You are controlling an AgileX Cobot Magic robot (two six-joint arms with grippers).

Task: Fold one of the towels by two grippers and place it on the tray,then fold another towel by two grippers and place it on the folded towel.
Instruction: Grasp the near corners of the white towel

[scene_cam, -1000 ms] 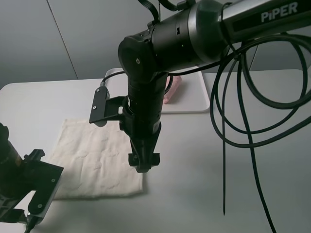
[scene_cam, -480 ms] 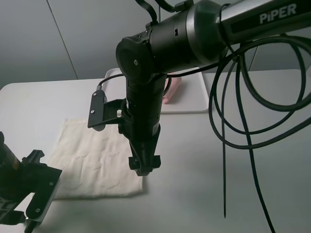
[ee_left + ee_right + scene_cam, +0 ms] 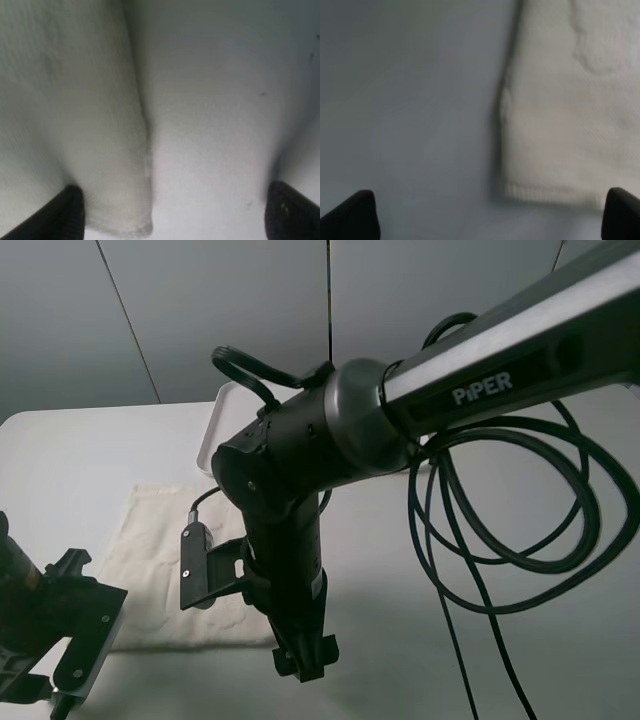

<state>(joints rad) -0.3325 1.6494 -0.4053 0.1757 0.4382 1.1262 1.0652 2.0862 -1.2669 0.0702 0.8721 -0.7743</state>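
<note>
The tray (image 3: 222,408) stands at the far side of the desk (image 3: 80,460). Only one rounded corner and a strip of its low rim show. The right arm hides the rest, so I cannot tell what lies in it.

The cream towel (image 3: 160,540) lies flat and unfolded on the desk, nearer than the tray and apart from it. Its far edge faces the tray and its sides run roughly along the desk's edges, a little skewed. It looks close to square, with no clear long axis. A faint raised pattern shows on the pile.

The right tool (image 3: 305,660) points down just beside the towel's near right corner. In the right wrist view its fingers (image 3: 355,215) stand wide apart and hold nothing, with that corner between them.

The left tool (image 3: 177,220) is at the near left corner. It is also spread wide and empty, with the towel's edge next to one finger (image 3: 70,212).
</note>
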